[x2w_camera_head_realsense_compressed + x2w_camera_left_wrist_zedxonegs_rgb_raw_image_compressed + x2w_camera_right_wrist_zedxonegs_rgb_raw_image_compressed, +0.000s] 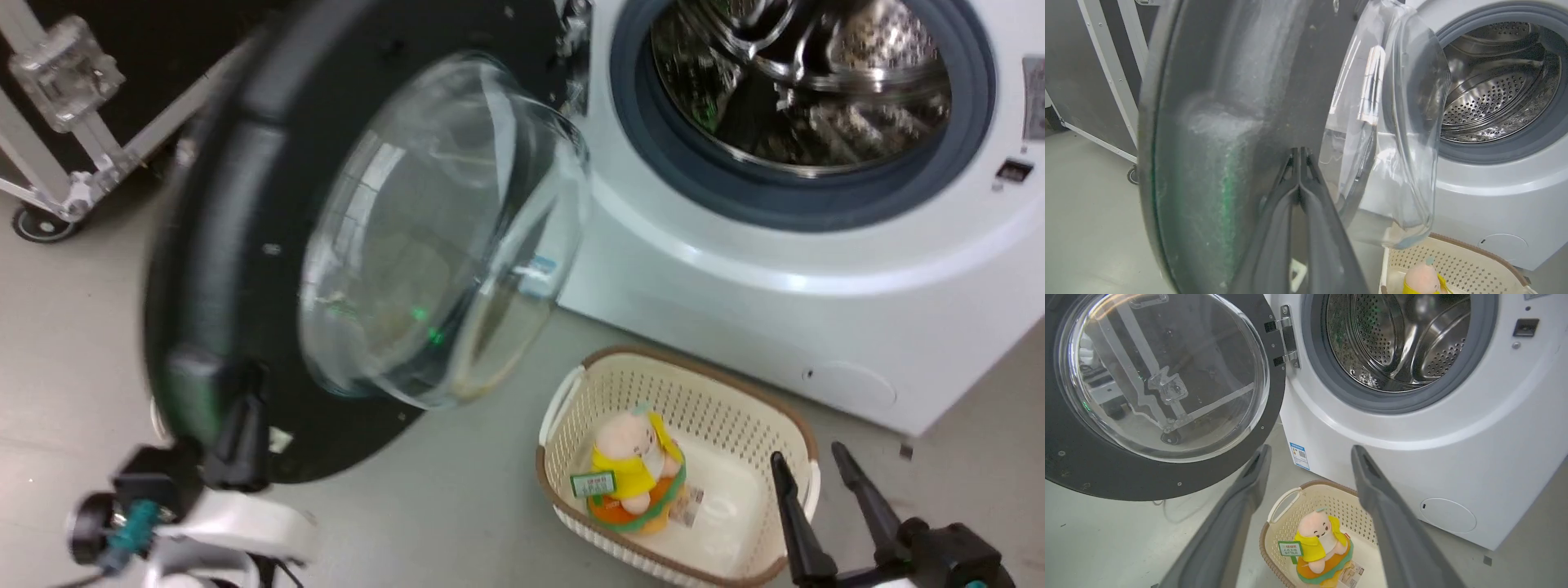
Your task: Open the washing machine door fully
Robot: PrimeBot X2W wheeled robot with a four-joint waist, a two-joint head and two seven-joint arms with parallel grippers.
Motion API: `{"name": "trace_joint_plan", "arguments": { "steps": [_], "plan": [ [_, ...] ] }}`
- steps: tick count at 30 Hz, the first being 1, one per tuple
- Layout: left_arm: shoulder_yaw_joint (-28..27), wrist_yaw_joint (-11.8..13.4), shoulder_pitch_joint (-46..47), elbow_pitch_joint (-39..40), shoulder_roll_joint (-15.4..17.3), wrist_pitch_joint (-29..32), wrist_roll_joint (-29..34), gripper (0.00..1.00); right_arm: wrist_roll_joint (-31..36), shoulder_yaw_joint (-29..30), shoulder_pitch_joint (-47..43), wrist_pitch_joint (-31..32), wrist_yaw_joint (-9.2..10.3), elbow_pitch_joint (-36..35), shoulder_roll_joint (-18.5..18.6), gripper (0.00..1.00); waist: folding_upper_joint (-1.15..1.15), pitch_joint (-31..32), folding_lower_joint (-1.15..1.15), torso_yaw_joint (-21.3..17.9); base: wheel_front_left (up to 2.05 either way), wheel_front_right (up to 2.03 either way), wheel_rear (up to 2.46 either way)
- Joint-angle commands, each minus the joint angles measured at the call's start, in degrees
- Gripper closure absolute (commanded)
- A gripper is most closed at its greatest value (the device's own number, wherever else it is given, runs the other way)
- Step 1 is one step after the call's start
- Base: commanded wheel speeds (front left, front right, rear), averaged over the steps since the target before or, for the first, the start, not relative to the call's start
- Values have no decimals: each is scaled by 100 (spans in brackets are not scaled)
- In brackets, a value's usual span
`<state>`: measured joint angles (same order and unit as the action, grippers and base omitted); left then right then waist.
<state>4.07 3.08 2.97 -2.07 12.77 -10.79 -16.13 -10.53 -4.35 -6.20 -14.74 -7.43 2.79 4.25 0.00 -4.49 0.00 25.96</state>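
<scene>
You see the door [237, 204] swung away from the machine [735, 286], and it stands to the left of the round opening in the head view. It hangs on its hinge [1287, 335] at the left side of the opening. Its inner face, with the glass bowl [441, 237], is turned toward you and a little to the right. The opening itself is free, so you can look past the grey ring [735, 192] into the steel drum [808, 73].

Your left gripper [249, 392] is at the lower edge of the door, on the black ring beside the bowl. Its two fingers are pressed together. In the left wrist view the left gripper [1300, 154] has its tips meeting with nothing between them, and they seem to touch the dark face of the door [1229, 102].

Your right gripper [808, 457] is low at the right, well apart from the door. Its fingers are spread and they hold nothing. In the right wrist view the right gripper [1310, 451] points toward the front of the machine, with the door [1069, 465] to its left.

A cream basket [702, 371] stands on the floor [82, 327] just before the machine, below the right gripper. A plush toy [633, 465] sits upright in it.
</scene>
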Motion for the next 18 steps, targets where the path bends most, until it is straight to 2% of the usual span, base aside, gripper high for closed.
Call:
{"name": "trace_joint_plan", "arguments": {
  "steps": [1, 9, 18],
  "plan": [
    [-113, 26, 183, -74, 102, 25, -70, 100, 51, 10, 105, -26, -6, -28, 95, 0, 0, -276, 0, -149, 0, 0, 0],
    [-810, 4, 948, -739, 645, 21, -428, 100, 112, 112, 324, -16, -6, -152, 371, 0, 0, -1013, 0, -381, 0, 0, 0],
    [-1482, -61, 1835, -1817, 1222, -237, -751, 100, 142, 251, 474, 74, -6, -304, 521, 0, 0, -1455, 0, -507, 0, 0, 0]
  ]
}}
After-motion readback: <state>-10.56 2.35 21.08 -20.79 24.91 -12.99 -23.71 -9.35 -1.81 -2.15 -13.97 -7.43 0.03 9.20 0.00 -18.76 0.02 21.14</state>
